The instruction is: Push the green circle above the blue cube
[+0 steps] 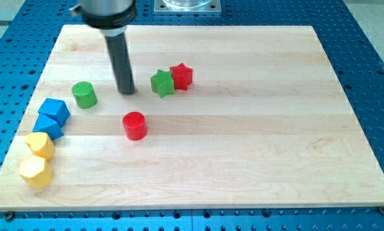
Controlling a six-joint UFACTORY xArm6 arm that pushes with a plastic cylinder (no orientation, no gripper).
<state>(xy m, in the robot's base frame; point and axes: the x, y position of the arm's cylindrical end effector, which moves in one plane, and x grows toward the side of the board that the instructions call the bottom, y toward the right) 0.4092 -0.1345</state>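
No jaws fitted; my tip (126,92) is still moving, clear of the green circle (84,94) on its 3 o'clock side, to shove it toward 9 o'clock, above the blue cube (54,111).

Green star (161,83) touching red star (181,76) upper centre; red cylinder (134,125) below; two yellow blocks (39,145) (35,171) lower left.
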